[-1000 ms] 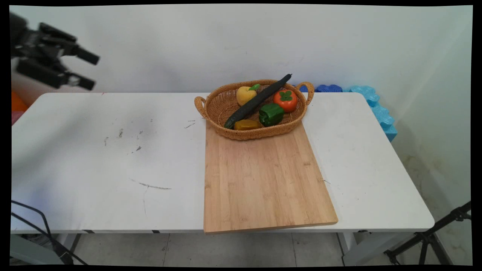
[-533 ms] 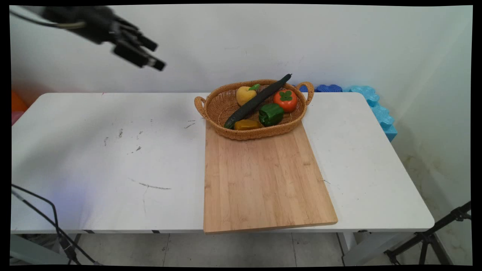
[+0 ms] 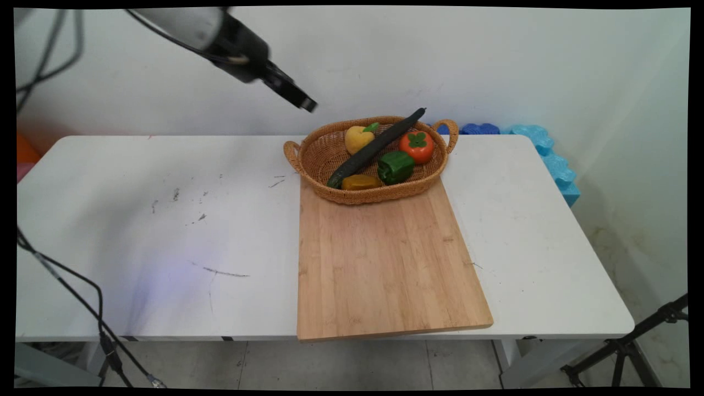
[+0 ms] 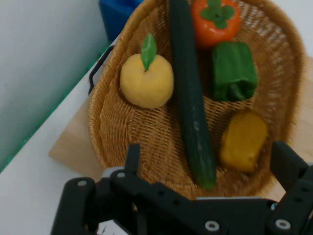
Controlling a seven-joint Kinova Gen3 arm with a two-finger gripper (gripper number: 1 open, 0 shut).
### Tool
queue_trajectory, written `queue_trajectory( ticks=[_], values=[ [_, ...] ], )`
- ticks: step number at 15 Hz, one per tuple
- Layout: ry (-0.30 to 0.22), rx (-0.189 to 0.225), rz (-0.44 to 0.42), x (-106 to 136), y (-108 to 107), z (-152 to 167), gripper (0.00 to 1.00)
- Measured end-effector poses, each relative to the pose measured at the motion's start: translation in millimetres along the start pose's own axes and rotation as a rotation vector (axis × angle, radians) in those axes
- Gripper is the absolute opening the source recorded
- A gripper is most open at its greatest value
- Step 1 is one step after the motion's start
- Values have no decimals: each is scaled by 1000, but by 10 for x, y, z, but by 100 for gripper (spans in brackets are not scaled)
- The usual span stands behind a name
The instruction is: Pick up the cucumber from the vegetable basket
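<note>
My gripper (image 3: 305,103) hangs in the air just left of and above a wicker basket (image 3: 352,197), holding nothing. In the hand view the gripper (image 4: 210,161) is open, its fingers spread wide over the basket's (image 4: 112,132) near rim. Inside lie a long dark cucumber (image 3: 374,148) (image 4: 190,107), a yellow fruit with a green leaf (image 3: 357,138) (image 4: 146,83), an orange persimmon (image 3: 417,146) (image 4: 215,19), a green pepper (image 3: 395,166) (image 4: 234,71) and a yellow pepper (image 3: 360,182) (image 4: 243,141). The basket stands on the far end of a wooden cutting board (image 3: 385,264).
The white table (image 3: 137,220) carries only the board and basket. Blue foam blocks (image 3: 550,157) lie behind its far right corner. Black cables (image 3: 82,297) hang at the left, and a tripod leg (image 3: 627,346) stands at the lower right on the floor.
The gripper has swung from the far upper left rightwards across the back of the table, arriving close to the basket's left side. Nothing on the table moved.
</note>
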Motion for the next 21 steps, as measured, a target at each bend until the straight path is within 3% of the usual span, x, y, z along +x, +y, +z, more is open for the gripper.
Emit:
queue_trajectory(
  ticks=[6,11,21],
  values=[
    [-92,33,-87,167,180,955,100],
    [-149,40,-116,197,308,1473,100],
    [-199,59,-81,199,367,2014,100]
  ],
)
